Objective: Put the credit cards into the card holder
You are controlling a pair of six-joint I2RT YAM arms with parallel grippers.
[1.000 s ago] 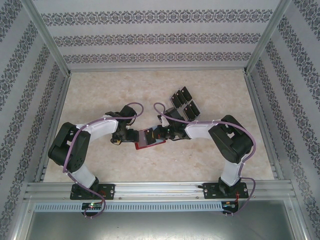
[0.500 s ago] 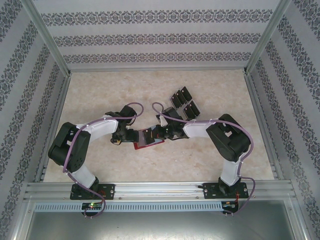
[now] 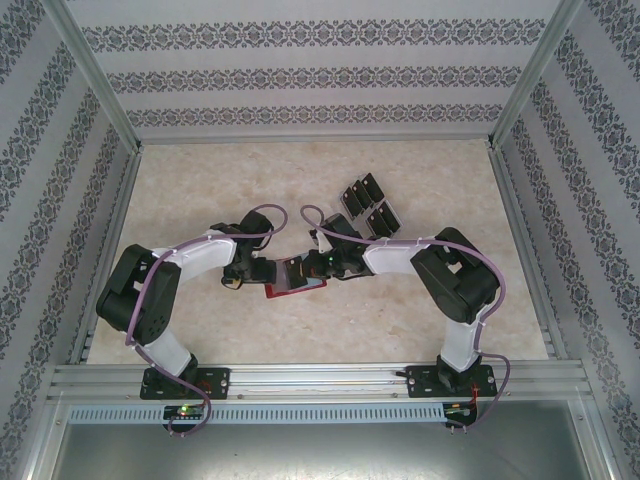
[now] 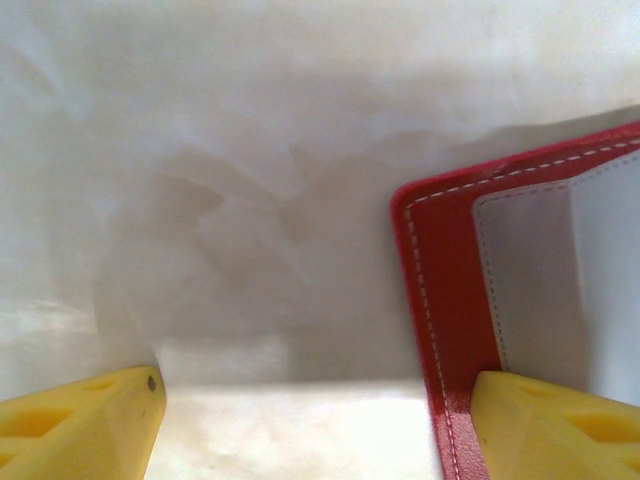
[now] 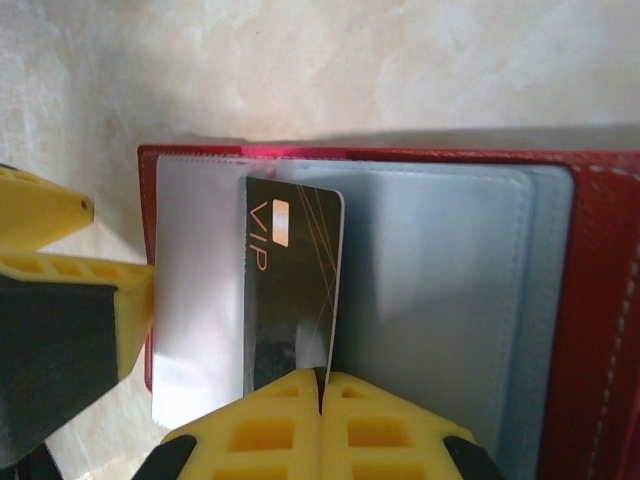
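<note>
Leftward since a second ago, my right gripper (image 5: 322,385) pinches a black VIP card (image 5: 290,270) against the grey pockets of the open red card holder (image 5: 600,300). The holder lies on the table (image 4: 250,150). My left gripper (image 4: 315,425) is spread, one finger on the holder's edge.

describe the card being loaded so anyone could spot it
At the middle of the marbled table lies an open red leather-like wallet. On its grey pocket sits a black card marked VIP, pinched by the right gripper; the other black cards lie apart.
</note>
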